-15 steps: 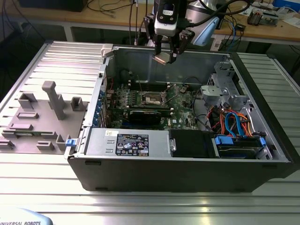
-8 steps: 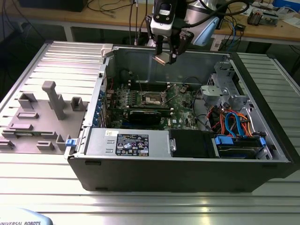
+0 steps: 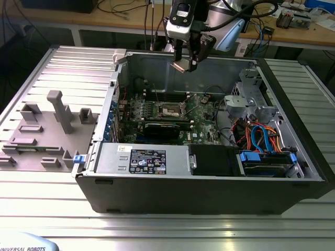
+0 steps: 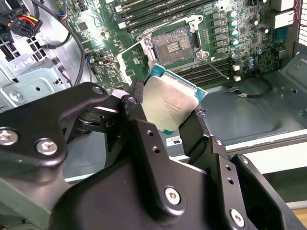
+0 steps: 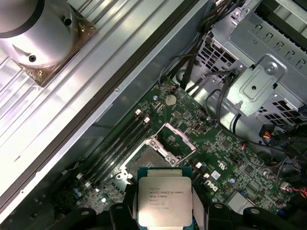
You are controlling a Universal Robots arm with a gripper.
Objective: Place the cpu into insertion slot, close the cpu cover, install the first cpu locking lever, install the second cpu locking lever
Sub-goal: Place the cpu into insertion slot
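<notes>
Jaws of my gripper (image 3: 187, 63) sit clamped on the cpu (image 4: 170, 103) by its edges (silvery top facing both wrist views). Well below them I see the insertion slot (image 4: 173, 45) uncovered, the cpu cover (image 5: 175, 139) tilted up beside it.

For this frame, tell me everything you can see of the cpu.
The cpu is a small flat square chip with a dull silvery metal top bearing print, and a teal-green board edge showing round its rim. The black fingers of the gripper clamp it by two opposite edges. It sits tilted in the second wrist view and hangs in the air above the open computer case, clear of the insertion slot, which lies uncovered below.
</notes>
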